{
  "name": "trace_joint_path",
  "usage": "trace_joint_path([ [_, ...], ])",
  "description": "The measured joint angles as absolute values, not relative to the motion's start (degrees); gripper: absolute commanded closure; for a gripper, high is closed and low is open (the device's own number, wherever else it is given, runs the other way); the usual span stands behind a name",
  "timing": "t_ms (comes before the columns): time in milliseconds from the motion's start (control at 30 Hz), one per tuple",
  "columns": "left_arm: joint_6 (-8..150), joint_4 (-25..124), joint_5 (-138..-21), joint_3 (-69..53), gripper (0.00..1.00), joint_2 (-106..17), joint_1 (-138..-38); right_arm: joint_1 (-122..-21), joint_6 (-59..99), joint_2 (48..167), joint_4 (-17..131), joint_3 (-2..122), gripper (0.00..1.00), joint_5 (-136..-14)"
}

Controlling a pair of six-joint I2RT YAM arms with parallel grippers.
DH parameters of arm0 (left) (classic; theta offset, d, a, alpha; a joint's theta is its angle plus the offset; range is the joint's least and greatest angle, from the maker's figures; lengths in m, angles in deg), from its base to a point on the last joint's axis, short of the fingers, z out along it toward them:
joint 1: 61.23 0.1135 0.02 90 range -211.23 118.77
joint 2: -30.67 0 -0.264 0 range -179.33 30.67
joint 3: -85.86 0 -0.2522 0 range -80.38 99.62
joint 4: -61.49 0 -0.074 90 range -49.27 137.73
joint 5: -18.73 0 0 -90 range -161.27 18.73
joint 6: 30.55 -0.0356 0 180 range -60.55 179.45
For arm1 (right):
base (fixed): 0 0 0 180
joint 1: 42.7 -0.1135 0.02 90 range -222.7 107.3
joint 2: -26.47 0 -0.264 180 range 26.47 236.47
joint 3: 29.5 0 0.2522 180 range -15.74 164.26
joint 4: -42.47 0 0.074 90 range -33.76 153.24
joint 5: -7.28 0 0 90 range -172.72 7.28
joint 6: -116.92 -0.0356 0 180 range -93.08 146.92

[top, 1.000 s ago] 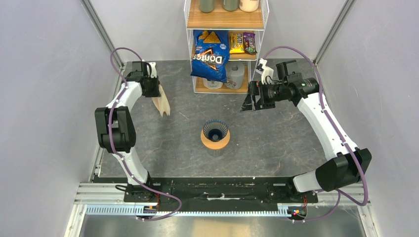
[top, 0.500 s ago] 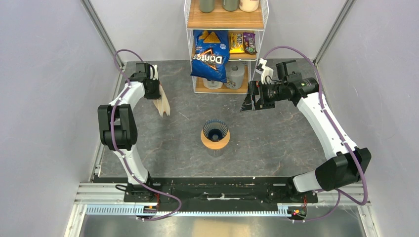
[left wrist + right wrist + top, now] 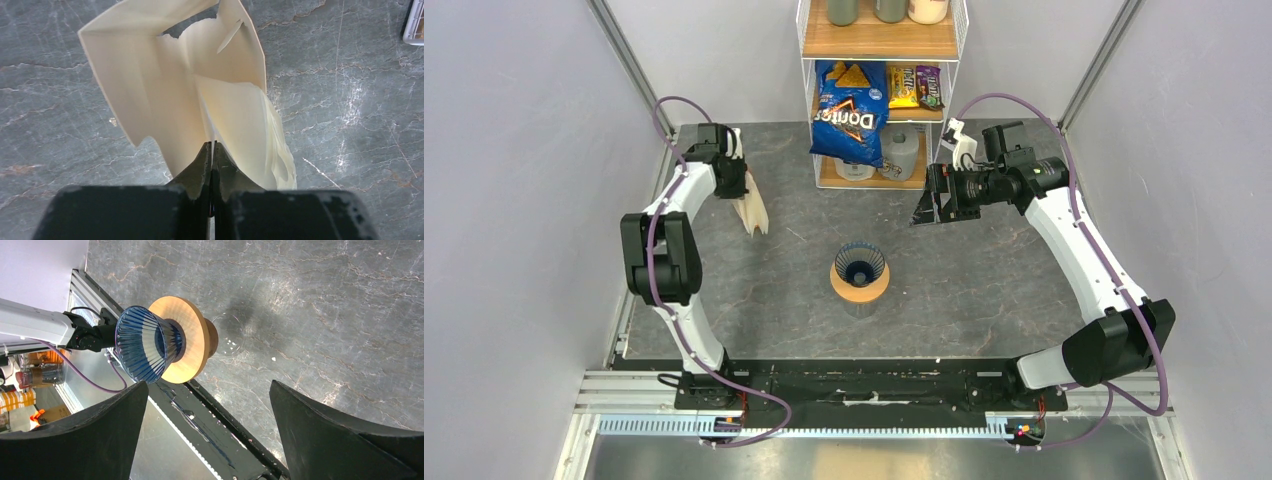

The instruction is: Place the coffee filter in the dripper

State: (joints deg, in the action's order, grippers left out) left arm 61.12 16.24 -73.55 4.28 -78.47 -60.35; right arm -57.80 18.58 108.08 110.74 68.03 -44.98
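The dark blue ribbed dripper (image 3: 860, 264) stands mouth-up on a tan wooden ring (image 3: 861, 291) at the table's middle. It also shows in the right wrist view (image 3: 142, 345), with clear glass below the ring. My left gripper (image 3: 741, 193) is at the back left, shut on a cream-tan folded paper wedge (image 3: 753, 213). In the left wrist view the jaws (image 3: 212, 146) pinch this paper wedge (image 3: 150, 85); it has torn edges and several thin layers. Off-white cone filters show inside the tan paper. My right gripper (image 3: 929, 208) hangs open and empty at the back right, fingers wide apart (image 3: 209, 385).
A white wire shelf (image 3: 807, 120) stands at the back centre with a Doritos bag (image 3: 849, 115), candy packs and a pale roll (image 3: 902, 152). Grey walls close in left and right. A metal rail (image 3: 824, 425) runs along the near edge.
My left gripper has shifted very slightly; the paper wedge has stayed in place. The right arm and the dripper have not moved.
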Motion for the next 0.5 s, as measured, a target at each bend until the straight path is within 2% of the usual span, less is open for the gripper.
trace_joint_path([
  [267, 61.1, 10.4, -72.6, 7.8, 0.98, -75.5, -60.3, -57.8, 18.6, 108.1, 110.8, 68.0, 0.01, -43.9],
  [500, 61.2, 3.3, -73.0, 9.3, 0.98, -68.3, -60.3, -57.8, 18.6, 106.8, 110.1, 67.9, 0.01, -42.3],
])
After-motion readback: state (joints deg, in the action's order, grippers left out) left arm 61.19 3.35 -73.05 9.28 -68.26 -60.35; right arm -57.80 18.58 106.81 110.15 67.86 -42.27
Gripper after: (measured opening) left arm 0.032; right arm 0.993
